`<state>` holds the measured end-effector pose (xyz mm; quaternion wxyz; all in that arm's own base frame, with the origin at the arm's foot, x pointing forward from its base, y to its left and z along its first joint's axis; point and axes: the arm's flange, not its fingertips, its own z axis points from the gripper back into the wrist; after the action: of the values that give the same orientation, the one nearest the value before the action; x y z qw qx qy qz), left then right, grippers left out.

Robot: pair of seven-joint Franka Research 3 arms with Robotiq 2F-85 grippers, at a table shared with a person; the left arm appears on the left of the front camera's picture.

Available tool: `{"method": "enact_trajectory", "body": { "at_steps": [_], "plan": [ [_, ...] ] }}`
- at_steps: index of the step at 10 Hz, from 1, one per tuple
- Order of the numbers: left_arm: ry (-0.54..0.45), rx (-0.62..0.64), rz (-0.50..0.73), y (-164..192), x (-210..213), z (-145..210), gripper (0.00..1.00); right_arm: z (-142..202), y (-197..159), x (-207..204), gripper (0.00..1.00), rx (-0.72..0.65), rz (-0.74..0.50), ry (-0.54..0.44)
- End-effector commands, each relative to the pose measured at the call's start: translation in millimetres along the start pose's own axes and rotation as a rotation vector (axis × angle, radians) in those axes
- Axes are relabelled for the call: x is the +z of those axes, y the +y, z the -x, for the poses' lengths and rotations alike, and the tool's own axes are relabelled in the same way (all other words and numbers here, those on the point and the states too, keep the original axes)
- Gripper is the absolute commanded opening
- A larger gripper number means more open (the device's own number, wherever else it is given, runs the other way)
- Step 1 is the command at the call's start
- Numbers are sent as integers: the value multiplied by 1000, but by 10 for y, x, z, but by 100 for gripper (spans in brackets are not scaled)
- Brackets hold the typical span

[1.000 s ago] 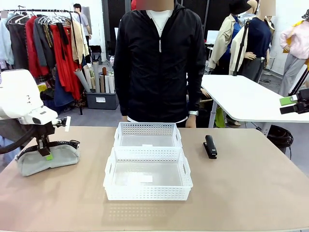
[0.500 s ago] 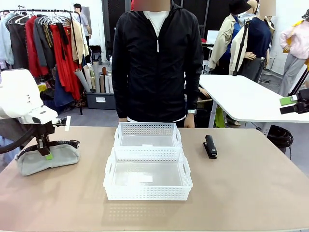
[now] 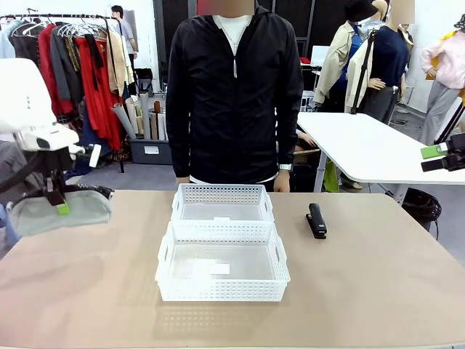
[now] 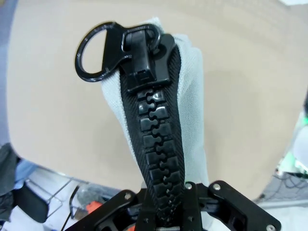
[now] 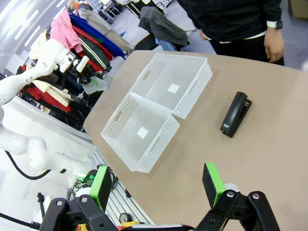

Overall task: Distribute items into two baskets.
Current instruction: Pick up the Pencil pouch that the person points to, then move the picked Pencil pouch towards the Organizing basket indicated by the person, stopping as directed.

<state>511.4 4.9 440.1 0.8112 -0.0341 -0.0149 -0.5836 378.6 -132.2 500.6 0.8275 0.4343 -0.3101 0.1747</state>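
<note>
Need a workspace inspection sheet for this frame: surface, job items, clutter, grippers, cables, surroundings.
Surface: tan table, no spills seen.
Job's things: bag hanging from left gripper above the table's left end; stapler lying right of the baskets; near basket and far basket touching, centre, each holding just a white label.
Clutter: nothing seen.
Grippers: left gripper shut on bag's zip edge; right gripper open, holding nothing, raised.
Cables: dark cable at left wrist.
Surroundings: person at far edge; clothes rack; white table.
</note>
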Motion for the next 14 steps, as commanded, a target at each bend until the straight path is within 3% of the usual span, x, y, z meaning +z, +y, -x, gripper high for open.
{"method": "enact_trajectory", "body": {
  "at_steps": [1,8,10,11,14],
  "plan": [
    [40,-16,-12,-30,255,-57,0,-2,23,-6,100,-3,-8,-8],
    [18,-96,-131,-522,1093,-240,0,-2,23,-6,100,-3,-8,-8],
    [51,-85,-123,-537,1141,-275,0,-2,23,-6,100,-3,-8,-8],
    [3,-101,-129,-509,1134,-279,0,-2,23,-6,100,-3,-8,-8],
    [3,-101,-129,-509,1134,-279,0,-2,23,-6,100,-3,-8,-8]
  ]
}}
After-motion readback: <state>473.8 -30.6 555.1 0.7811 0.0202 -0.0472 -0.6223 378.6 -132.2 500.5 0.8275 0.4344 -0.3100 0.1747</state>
